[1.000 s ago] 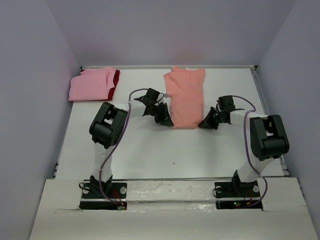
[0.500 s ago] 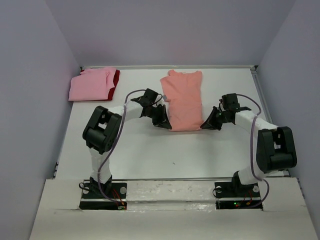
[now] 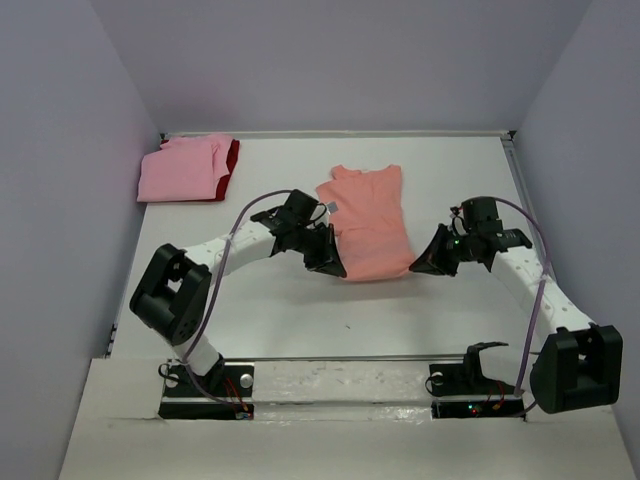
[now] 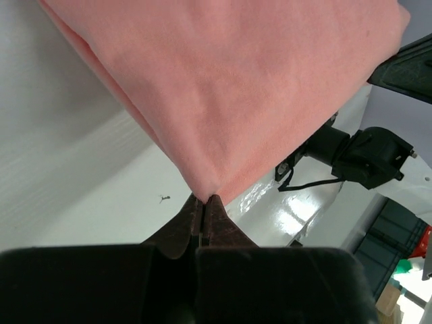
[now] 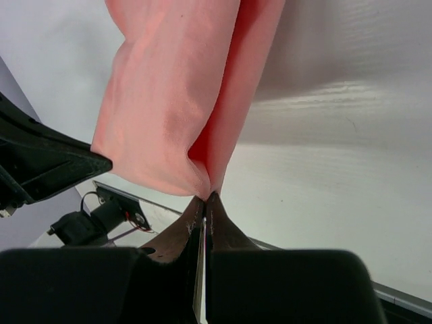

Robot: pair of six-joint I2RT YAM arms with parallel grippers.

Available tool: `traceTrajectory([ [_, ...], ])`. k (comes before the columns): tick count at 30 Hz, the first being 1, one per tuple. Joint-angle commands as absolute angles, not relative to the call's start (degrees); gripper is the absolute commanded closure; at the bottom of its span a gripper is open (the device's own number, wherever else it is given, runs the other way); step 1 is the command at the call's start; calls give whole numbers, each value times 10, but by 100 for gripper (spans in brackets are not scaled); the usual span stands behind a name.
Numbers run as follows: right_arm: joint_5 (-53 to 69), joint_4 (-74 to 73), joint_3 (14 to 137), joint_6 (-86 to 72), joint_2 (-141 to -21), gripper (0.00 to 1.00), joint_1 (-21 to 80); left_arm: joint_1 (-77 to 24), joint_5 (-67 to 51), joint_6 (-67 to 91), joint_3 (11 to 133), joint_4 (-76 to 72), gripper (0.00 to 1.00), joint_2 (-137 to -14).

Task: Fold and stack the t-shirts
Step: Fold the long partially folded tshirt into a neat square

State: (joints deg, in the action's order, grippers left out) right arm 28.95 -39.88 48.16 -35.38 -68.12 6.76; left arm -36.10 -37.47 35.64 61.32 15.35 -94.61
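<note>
Left pincer [image 4: 204,201]: shut, pinching the near-left corner of the salmon shirt [image 3: 368,222]; cloth comes to a point right at the tips. Right pincer [image 5: 204,199]: shut likewise, gripping the near-right corner, with a doubled fold of cloth bunched just above the tips.

Position of salmon shirt: middle of tabletop [image 3: 300,320], collar end away from the arm bases, near edge raised slightly between the two grips. Far part appears to rest flat. Looks narrowed into a long band, sleeves apparently tucked in; cannot confirm the tuck from above.

Done, judged from the layout:
- Pink shirt [image 3: 180,172] folded and parked in the far-left corner.
- Red shirt [image 3: 233,158] underneath it, showing only as a strip along the right edge. Taken as a two-piece stack.
- Lengthwise fold of the salmon piece probably complete.

Left to do:
- Crosswise fold, near edge over toward the collar end, to match the footprint of the stack.
- Transfer to the far-left corner, on top of pink. Well apart from there at present.

Estimate: roughly two thirds through, last shirt part-folded.

Watch for uneven pull between the two corners; could skew the band.
</note>
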Motion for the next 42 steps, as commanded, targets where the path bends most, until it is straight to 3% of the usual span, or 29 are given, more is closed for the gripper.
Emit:
traceTrajectory([
  [1, 296, -436, 505, -346, -664, 100, 64, -364, -363, 388, 607, 176, 100, -896],
  [27, 300, -443, 692, -306, -743, 100, 64, -363, -309, 376, 842, 289, 100, -947],
  [42, 295, -418, 777, -293, -835, 100, 64, -335, -303, 360, 896, 297, 100, -1000],
])
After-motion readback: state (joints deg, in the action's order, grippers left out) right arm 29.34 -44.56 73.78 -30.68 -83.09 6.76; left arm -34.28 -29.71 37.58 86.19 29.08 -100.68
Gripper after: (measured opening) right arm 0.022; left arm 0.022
